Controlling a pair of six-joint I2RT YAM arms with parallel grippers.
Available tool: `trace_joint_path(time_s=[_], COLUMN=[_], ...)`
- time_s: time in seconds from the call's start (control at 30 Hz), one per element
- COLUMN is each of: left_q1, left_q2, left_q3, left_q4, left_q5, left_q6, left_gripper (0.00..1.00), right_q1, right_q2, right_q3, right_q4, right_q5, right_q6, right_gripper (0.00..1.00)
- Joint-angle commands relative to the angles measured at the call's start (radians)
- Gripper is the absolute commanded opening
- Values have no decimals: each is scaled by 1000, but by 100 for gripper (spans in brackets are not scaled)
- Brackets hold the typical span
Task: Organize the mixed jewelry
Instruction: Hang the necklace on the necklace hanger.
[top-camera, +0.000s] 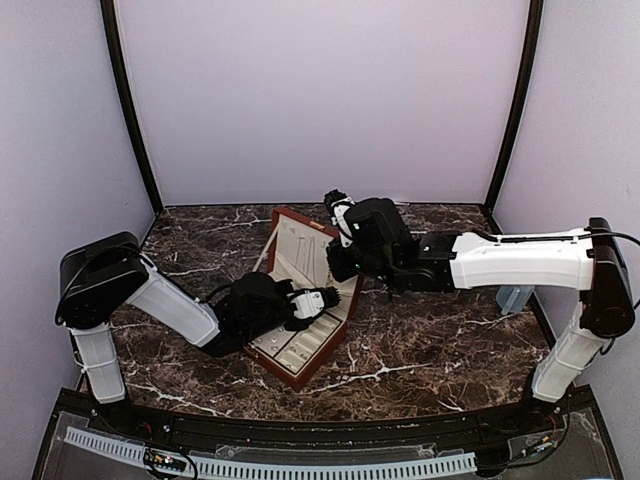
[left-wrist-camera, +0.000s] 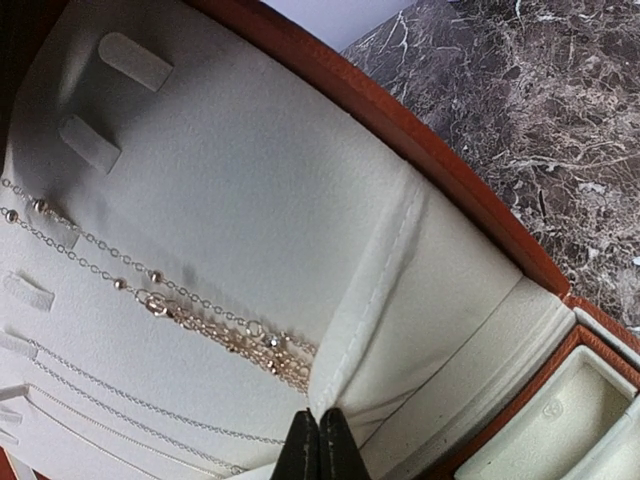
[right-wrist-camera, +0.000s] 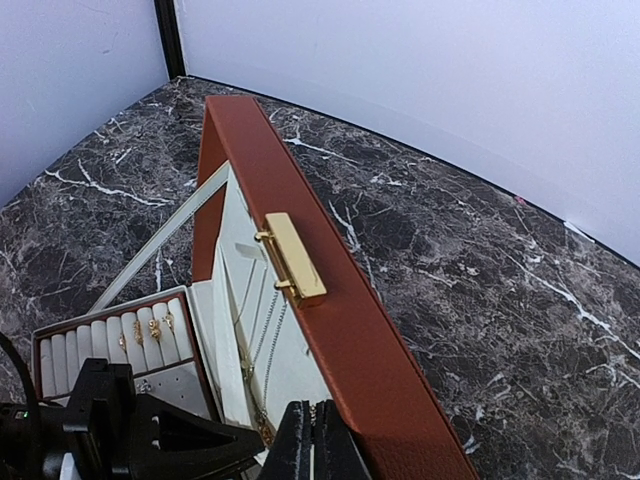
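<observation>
The mixed jewelry lies mostly inside the open reddish-brown jewelry box (top-camera: 300, 300): a beaded chain (left-wrist-camera: 120, 282) and a tangled clump of gold-toned chains (left-wrist-camera: 262, 350) drape across the cream lining (left-wrist-camera: 250, 170) of the lid, thin silver chains (left-wrist-camera: 130, 400) run below them, and a few small gold rings (right-wrist-camera: 152, 328) sit in the ring rolls (right-wrist-camera: 90, 345) of the base. The left gripper (left-wrist-camera: 320, 445) pinches the edge of the lid's cream fabric pocket and pulls it open. The right gripper (right-wrist-camera: 312, 438) is likewise closed, its tips just beside the lid's rim (right-wrist-camera: 340, 330) below the gold clasp (right-wrist-camera: 292, 258), apparently holding the beaded chain up in front of the lid. The step in hand looks like putting the hanging chain into the lid's pocket. Doing it well likely means keeping the left fingers shut on the pocket's edge to hold it open, while the right gripper lowers the chain into it.
</observation>
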Motion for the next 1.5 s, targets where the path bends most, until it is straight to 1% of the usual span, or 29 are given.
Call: trace_joint_path(time_s=[0.0,0.43,0.77,1.0,1.07,1.23,1.47], left_q1=[-35,-40,-40,-41,-41,-41,-41], left_q2=[24,28,23,21,21,22,22], left_q3=[-27,-44,-44,-46,-47,-48,-48], left_q4=[21,69,70,73,74,76,78], left_q5=[60,66,68,67,65,63,61], left_q6=[-32,-29,-31,-30,-29,-27,-25], left_gripper=[0,0,0,0,0,0,0], right_q1=[-11,-11,-12,-13,-16,-26,-26], right_q2=[4,46,36,79,82,106,108], right_q3=[2,48,54,79,78,91,88], right_q4=[14,-28,-3,-27,-27,-22,-32], right_q5=[76,153,151,140,112,-63,-228], right_q6=[29,64,49,82,87,76,69], right_gripper=[0,0,0,0,0,0,0])
